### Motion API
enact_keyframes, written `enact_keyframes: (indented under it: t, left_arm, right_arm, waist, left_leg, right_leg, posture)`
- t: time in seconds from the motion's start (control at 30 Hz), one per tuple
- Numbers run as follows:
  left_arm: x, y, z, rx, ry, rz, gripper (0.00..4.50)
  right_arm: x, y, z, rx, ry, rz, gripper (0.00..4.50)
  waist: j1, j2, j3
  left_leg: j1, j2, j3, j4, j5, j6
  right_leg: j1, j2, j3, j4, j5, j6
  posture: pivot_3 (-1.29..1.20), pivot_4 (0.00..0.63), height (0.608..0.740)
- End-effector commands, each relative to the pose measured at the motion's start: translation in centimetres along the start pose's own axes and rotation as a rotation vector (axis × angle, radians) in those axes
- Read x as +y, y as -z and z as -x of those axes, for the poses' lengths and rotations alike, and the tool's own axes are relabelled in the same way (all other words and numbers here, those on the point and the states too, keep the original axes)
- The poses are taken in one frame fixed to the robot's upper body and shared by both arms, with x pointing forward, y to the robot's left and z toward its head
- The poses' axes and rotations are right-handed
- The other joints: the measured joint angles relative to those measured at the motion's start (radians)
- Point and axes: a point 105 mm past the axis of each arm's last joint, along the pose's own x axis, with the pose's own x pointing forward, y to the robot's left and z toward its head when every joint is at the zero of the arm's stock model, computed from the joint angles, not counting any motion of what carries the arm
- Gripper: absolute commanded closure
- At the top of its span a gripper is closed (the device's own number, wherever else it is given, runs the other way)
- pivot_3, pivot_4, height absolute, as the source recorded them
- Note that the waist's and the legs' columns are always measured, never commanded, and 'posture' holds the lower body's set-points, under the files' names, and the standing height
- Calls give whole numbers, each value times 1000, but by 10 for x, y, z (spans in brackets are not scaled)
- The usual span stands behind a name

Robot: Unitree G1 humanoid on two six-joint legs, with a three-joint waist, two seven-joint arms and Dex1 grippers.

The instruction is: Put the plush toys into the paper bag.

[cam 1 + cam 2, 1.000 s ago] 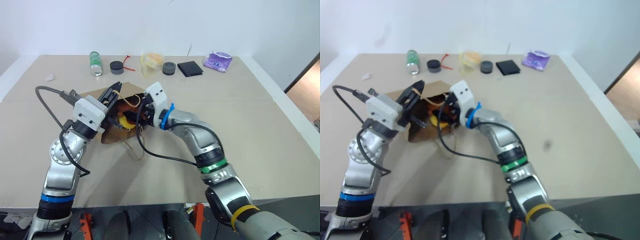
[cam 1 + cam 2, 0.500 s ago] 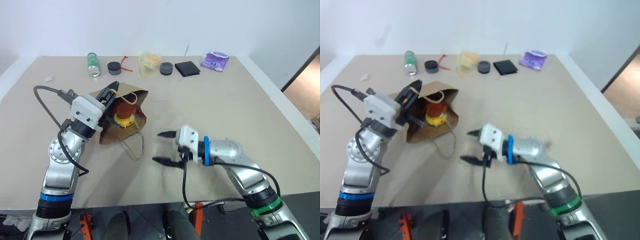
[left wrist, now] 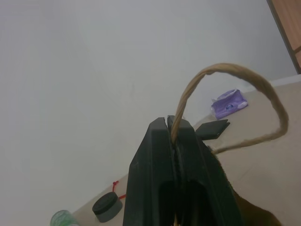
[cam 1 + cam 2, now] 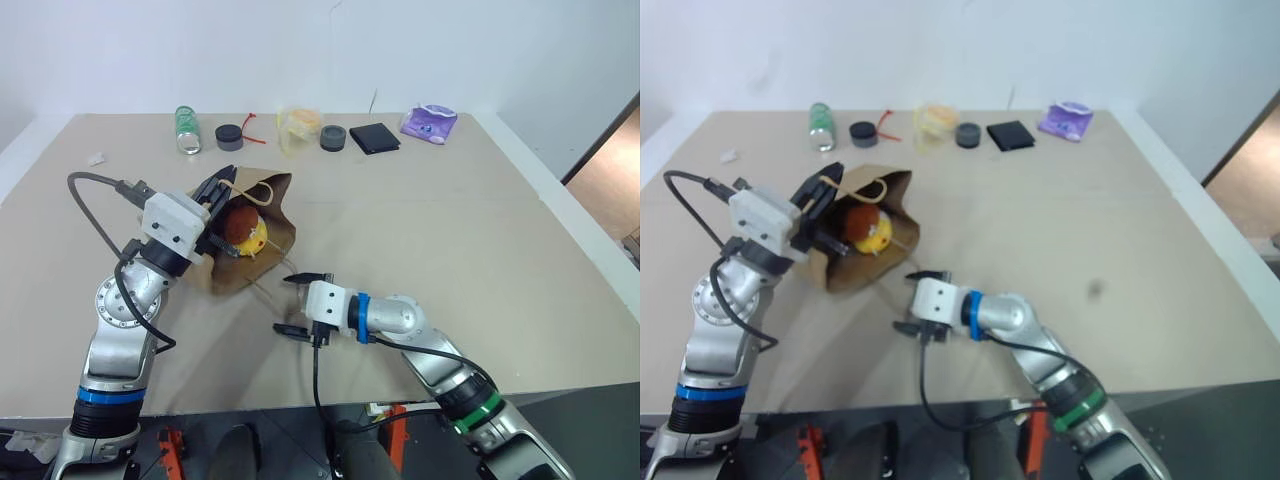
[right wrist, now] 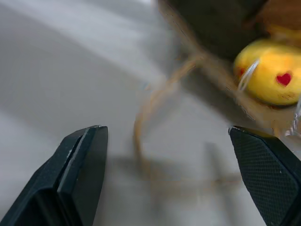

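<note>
**A:** Bag status? The flat brown kraft paper bag [image 4: 262, 238] lies on the left of the beige table [image 4: 450, 230], mouth held up. The left gripper [image 3: 175, 136] is clamped tight on one twisted paper loop handle [image 3: 244, 89].

**B:** Confirmed. Both toys look to be inside: the brown furry plush animal [image 4: 236, 222] and the yellow egg-shaped plush [image 5: 268, 77], red heart on it, sit in the mouth, touching. The second loop handle [image 4: 272, 285] trails on the table nearer the robot.

**A:** Right gripper [image 4: 290, 304]?

**B:** Jaws spread wide, nothing in them, low over the table just near of the bag, aimed at the loose handle.

**A:** Judgement: the loading seems done. What matters is keeping the left grip steady so the mouth does not sag and spill the egg.

**B:** Agreed. If the right goes for the trailing handle, it should come in low and avoid nudging the bag wall.
</note>
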Motion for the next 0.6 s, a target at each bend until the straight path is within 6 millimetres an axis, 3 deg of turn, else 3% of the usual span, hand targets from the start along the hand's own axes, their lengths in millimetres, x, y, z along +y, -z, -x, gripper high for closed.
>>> enact_keyframes:
  t: [0.03, 0.2, 0.23, 0.4, 0.6]
  left_arm:
    - [5, -13, 0, -42, -17, -22, 4500]
    - [6, -12, 0, -39, -20, -21, 4500]
    - [6, -12, 0, -40, -21, -21, 4500]
    - [11, -13, -3, -46, -30, -22, 4500]
    - [15, -11, -6, -49, -44, -12, 4500]
  right_arm:
    - [-16, 3, 4, 0, 77, 53, 1373]
    - [-38, -10, 15, -76, 190, 154, 4010]
    - [-41, -14, 18, -97, 206, 171, 4365]
    - [-80, -49, 51, -225, 384, 298, 4488]
    - [-102, -89, 73, -307, 450, 394, 4488]
  waist:
    - [0, 0, 0]
    - [2, 0, 0]
    - [2, 0, 0]
    - [1, 0, 0]
    - [2, 0, 0]
  left_leg:
    - [0, 0, 0, 0, 0, 0]
    - [-1, 0, 0, 0, 0, 0]
    - [0, 0, 0, 0, 0, 0]
    - [0, 0, 0, 0, 0, 0]
    - [0, 0, 0, 0, 0, 0]
  right_leg:
    - [0, 0, 0, 0, 0, 0]
    - [0, 0, 0, 0, 0, 0]
    - [0, 0, 0, 0, 0, 0]
    - [0, 0, 0, 0, 0, 0]
    - [0, 0, 0, 0, 0, 0]
  posture:
    - [0, 150, 740]
    - [0, 150, 740]
    - [0, 150, 740]
    - [0, 150, 740]
    - [0, 150, 740]
